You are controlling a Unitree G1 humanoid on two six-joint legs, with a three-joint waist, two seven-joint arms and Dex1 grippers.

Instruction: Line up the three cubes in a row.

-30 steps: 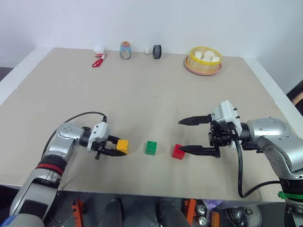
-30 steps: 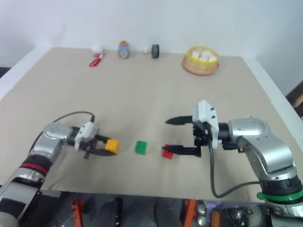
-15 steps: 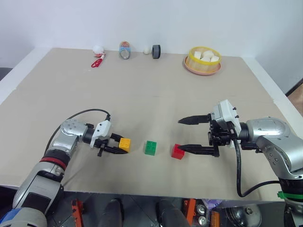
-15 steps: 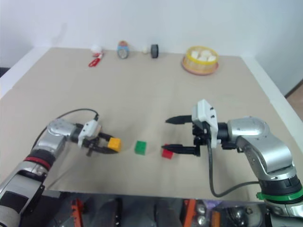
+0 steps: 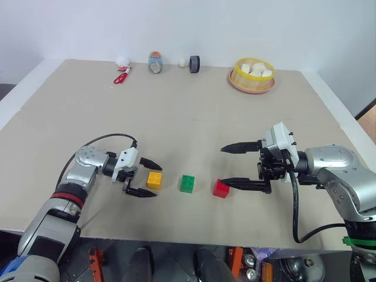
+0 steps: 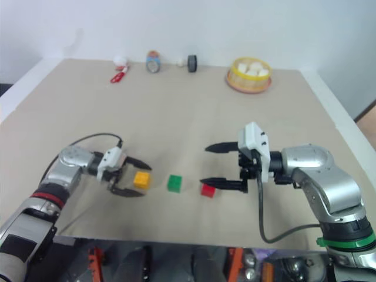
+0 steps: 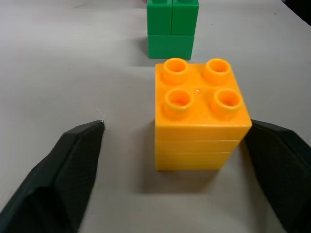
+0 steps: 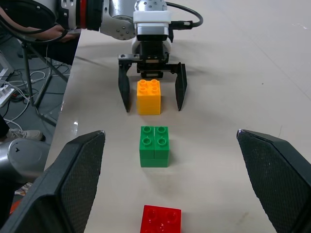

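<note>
Three cubes (image 5: 187, 183) in row, orange/green/red, studded tops, both tools apparently wide, empty.

A beige table (image 5: 194, 123) with white edging stands against a plain white wall (image 5: 188, 26). Lighting is even. Cables (image 8: 19, 104) lie on the floor beside the table's edge.

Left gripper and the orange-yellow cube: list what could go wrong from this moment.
1. The left gripper is open with the orange-yellow cube between its fingers; a skewed pull-back could nudge it out of line with the green cube.
2. The right gripper has its lower finger beside the red cube; a sweep might shift it.
</note>
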